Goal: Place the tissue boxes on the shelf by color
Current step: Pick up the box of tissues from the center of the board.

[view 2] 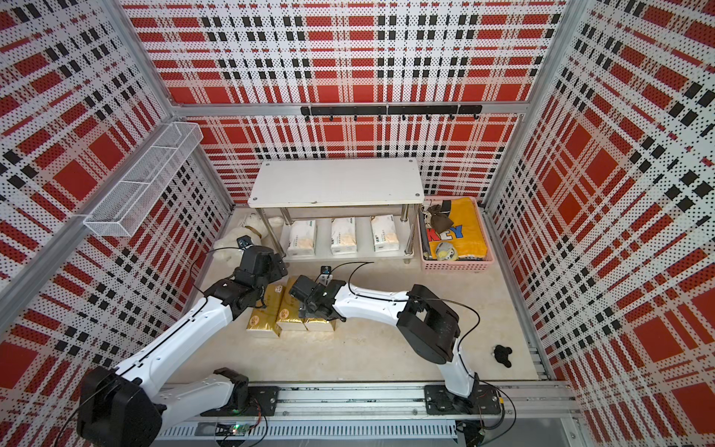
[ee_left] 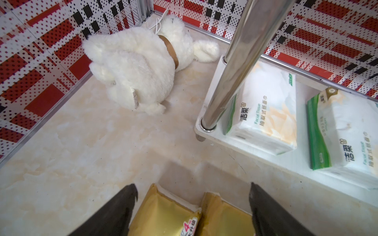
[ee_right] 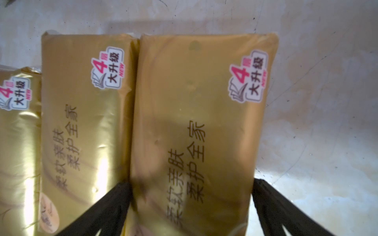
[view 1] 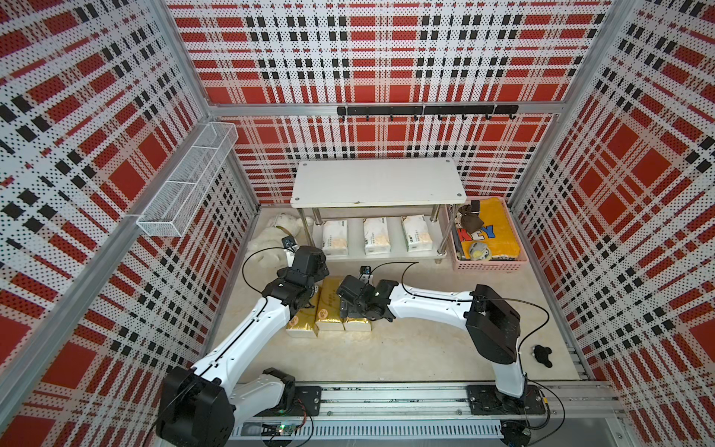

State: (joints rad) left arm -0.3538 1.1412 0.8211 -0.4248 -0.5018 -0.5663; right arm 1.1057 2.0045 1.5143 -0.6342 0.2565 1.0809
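Three gold tissue boxes lie side by side on the floor in front of the shelf (view 1: 377, 182): left (view 1: 300, 323), middle (view 1: 329, 309), right (view 1: 358, 324). My right gripper (ee_right: 191, 182) is open and straddles the right gold box (ee_right: 194, 122); one finger sits in the seam beside the middle box (ee_right: 86, 132). My left gripper (ee_left: 192, 185) is open above the far ends of two gold boxes (ee_left: 163, 214). Three white tissue boxes (view 1: 334, 237), (view 1: 376, 235), (view 1: 417, 232) lie on the shelf's lower board (ee_left: 214, 134). The top board is bare.
A white plush toy (view 1: 276, 232) lies left of the shelf, near its chrome leg (ee_left: 235, 67). A pink crate (view 1: 489, 265) of oddments stands right of the shelf. A wire basket (view 1: 185, 185) hangs on the left wall. A small black object (view 1: 541, 354) lies at front right.
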